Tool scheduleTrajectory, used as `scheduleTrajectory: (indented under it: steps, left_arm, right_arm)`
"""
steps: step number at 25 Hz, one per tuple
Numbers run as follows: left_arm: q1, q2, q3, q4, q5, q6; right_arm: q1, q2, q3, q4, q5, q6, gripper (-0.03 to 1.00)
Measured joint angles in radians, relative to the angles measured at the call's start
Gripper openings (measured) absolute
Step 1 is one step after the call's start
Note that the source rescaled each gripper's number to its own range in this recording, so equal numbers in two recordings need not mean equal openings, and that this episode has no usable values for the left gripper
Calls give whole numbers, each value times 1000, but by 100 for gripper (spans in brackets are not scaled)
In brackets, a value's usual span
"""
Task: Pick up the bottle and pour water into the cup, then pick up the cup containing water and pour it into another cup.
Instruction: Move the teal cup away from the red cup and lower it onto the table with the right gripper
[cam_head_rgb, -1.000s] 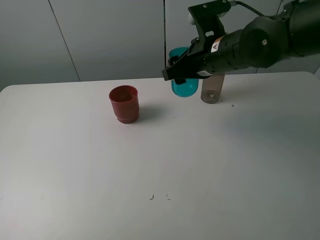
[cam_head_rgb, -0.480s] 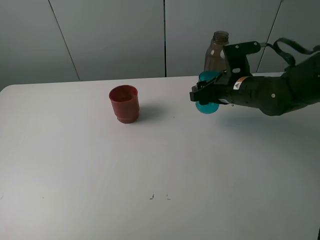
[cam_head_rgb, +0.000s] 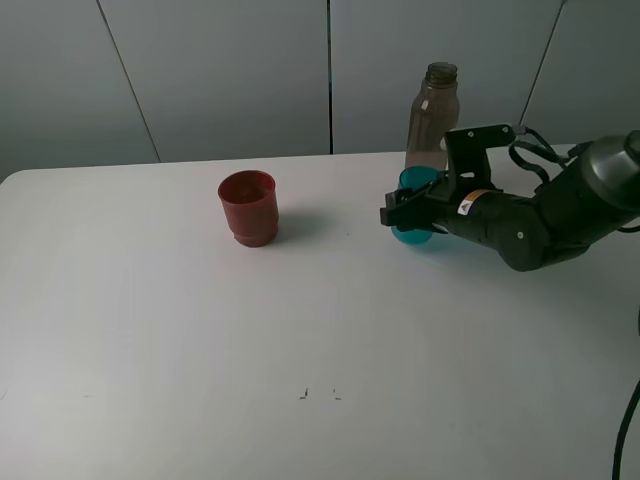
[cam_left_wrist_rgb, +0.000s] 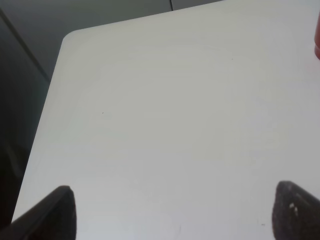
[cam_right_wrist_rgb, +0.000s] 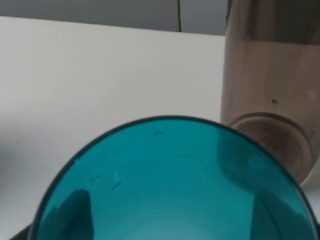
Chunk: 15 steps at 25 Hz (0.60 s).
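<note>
With the right arm stretched low across the right side of the overhead frame, the right gripper (cam_head_rgb: 408, 217) sits clamped on the teal cup (cam_head_rgb: 414, 220), fingers dark against both sides of its wall in the wrist shot. Cup is right of centre, upper half of the frame, just in front of the bottle (cam_head_rgb: 431, 118); whether its base touches the white table (cam_head_rgb: 300, 330) I can't tell. Cup's long axis looks close to vertical, mouth pointing up, maybe leaning a bit; the rim (cam_head_rgb: 419, 178) shows above the gripper body. Right wrist view looks at the teal cup (cam_right_wrist_rgb: 170, 180) filling the lower frame, bottle (cam_right_wrist_rgb: 272, 100) in the upper right of that frame, standing on its base. Bottle is upright, long axis vertical, uncapped neck pointing straight up, at the back edge of the table, upper right of centre overhead. Red cup (cam_head_rgb: 248, 207) stands upright, mouth up, upper left of centre, well apart from the teal one. Left gripper (cam_left_wrist_rgb: 175, 210): only two dark fingertips (cam_left_wrist_rgb: 52, 210) in the bottom corners of its wrist view, set wide apart, nothing between them, bare table below.
</note>
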Motion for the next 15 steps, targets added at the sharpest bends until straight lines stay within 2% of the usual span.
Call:
scheduleTrajectory:
  steps: [15]
  left_arm:
    - [0, 0, 0, 2, 0, 0]
  right_arm:
    - [0, 41, 0, 2, -47, 37, 13]
